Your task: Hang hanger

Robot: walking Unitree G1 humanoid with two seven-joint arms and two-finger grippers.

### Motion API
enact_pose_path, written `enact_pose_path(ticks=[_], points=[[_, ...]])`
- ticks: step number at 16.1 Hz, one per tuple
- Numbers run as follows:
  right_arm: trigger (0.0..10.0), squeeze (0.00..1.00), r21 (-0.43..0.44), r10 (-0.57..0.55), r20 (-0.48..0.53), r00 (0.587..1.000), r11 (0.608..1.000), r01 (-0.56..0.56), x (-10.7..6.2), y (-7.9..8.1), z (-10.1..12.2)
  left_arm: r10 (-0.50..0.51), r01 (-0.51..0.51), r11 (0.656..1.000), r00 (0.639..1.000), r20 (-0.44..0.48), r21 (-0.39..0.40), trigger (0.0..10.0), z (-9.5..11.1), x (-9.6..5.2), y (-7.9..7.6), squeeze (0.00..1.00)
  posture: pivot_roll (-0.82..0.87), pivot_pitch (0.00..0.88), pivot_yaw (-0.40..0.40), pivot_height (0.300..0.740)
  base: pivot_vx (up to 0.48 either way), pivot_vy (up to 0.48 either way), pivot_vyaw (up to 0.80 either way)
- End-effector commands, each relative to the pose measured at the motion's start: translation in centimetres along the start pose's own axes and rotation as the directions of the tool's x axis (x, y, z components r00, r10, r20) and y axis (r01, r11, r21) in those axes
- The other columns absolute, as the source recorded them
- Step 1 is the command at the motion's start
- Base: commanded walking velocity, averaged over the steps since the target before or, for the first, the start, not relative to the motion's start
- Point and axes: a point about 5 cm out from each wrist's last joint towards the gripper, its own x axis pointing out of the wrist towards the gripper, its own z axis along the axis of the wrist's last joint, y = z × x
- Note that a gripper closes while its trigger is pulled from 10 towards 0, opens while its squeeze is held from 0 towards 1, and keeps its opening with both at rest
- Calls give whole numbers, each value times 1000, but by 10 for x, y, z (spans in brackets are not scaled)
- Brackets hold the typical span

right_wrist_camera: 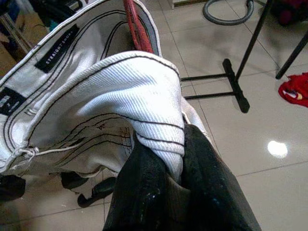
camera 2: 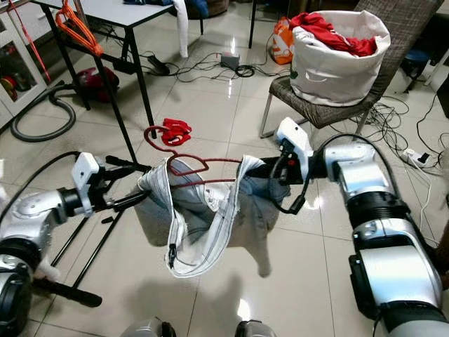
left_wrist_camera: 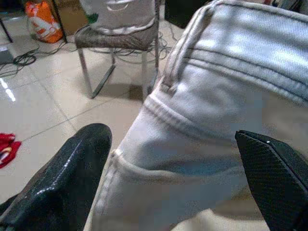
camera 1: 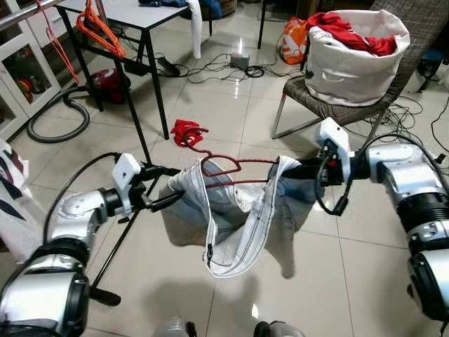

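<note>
1. Pale grey denim jeans (camera 1: 231, 210) on a thin red wire hanger (camera 1: 231, 166) hang in mid-air between the arms, not yet hung.
2. Right gripper (right_wrist_camera: 166, 159) pinches the waistband; left gripper (camera 1: 168, 186), fingers spread, straddles the denim.
3. Next, I judge: carry it to a rail (none clearly identifiable).
4. Glossy tiled floor (camera 1: 231, 105), cables, laundry chair.
</note>
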Motion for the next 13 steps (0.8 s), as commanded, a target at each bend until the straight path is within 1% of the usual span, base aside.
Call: enact_pose_path(ticks=[1, 5, 7, 9, 11, 13], points=[[10000, 0, -58, -1, 62, 998, 998, 5, -8, -2, 21, 8, -8, 1000, 1000, 4, 15, 10000, 3, 0, 2, 0, -120, 0, -8, 740, 0, 0, 0], [10000, 0, -70, 31, 71, 997, 997, -26, -4, 2, 25, 3, -3, 1000, 994, 105, 3, 10000, 19, 16, 1, 0, -124, 0, -5, 740, 0, 0, 0], [10000, 0, -80, 50, 79, 996, 996, -44, 0, 4, 29, -4, 3, 1000, 993, 115, 2, 10000, 21, 22, -1, 0, -127, 0, 1, 740, 0, 0, 0], [10000, 0, -97, 86, 92, 992, 992, -77, 4, 11, 33, -13, 15, 1000, 992, 125, -17, 10000, 20, 27, -5, 0, -135, 0, 5, 740, 0, 0, 0], [10000, 0, -100, 94, 95, 991, 991, -84, 3, 13, 34, -21, 25, 999, 990, 141, -24, 10000, 21, 30, -7, 0, -138, 0, 7, 740, 0, 0, 0], [10000, 0, -98, 108, 101, 989, 990, -98, 5, 16, 34, -24, 32, 999, 983, 180, -39, 10000, 27, 36, -8, 0, -141, 0, 7, 740, 0, 0, 0]])
